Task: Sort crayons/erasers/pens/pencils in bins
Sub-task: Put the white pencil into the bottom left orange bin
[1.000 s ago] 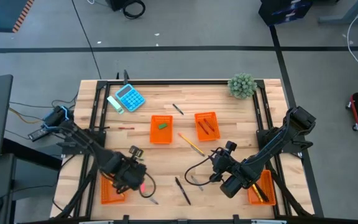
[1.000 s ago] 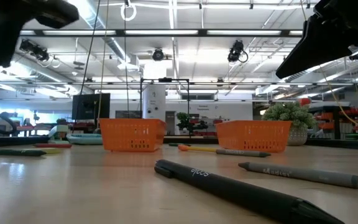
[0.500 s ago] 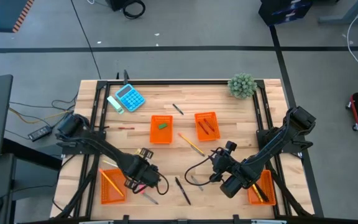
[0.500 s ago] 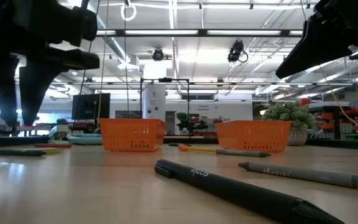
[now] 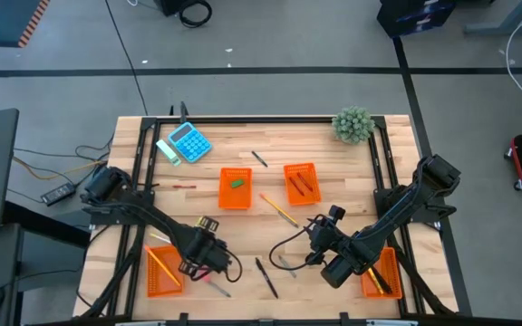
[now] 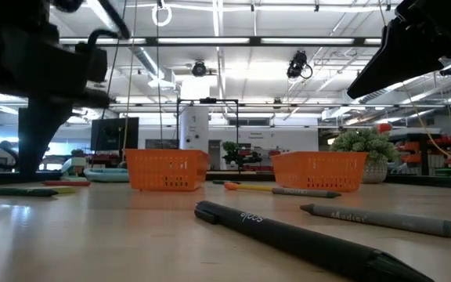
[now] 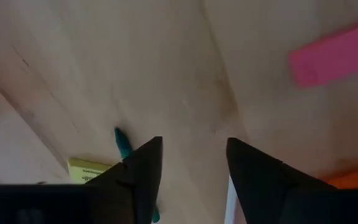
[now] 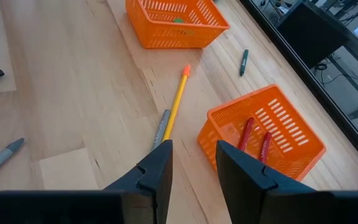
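The left end effector (image 5: pixel 208 260) hangs low over the near part of the desk (image 5: pixel 216 145), fingers spread with nothing between them, just beside the near-left bin (image 5: pixel 163 271) that holds a yellow pencil (image 5: pixel 161 263). A pink eraser (image 7: pixel 334 51) lies on bare wood close by. The right end effector (image 5: pixel 320 237) waits part-open and empty, right of centre. Two bins (image 5: pixel 235 187) sit mid-desk with a yellow pencil (image 5: pixel 279 209) between and just before them. A black pen (image 5: pixel 267 278) lies near the front edge, with open wood around it.
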Tool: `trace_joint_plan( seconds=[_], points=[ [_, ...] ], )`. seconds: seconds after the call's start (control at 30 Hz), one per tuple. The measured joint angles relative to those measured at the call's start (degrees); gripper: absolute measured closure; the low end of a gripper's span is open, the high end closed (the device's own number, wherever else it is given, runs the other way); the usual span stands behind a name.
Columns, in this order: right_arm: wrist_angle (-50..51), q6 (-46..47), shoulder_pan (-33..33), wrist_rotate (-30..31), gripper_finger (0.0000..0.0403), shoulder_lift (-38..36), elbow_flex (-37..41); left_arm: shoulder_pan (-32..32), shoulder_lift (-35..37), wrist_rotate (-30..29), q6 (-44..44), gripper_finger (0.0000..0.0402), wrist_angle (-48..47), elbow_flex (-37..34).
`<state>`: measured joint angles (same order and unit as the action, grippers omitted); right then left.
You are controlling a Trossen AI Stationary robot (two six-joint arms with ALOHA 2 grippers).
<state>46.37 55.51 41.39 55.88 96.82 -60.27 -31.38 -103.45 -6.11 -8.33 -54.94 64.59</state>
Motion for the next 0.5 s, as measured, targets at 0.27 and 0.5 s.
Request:
trace_joint_plan(
  seconds=[0.27,0.5],
  points=[
    [0.04,0.0,0.0,0.0,0.0274,0.0,0.0,0.44,0.02,2.3,-6.77,0.0222,2.1,-1.37],
    [0.04,-0.02,0.0,-0.02,0.0274,0.0,0.0,0.35,0.02,5.48,-10.84,0.0222,2.03,-1.37]
  ],
)
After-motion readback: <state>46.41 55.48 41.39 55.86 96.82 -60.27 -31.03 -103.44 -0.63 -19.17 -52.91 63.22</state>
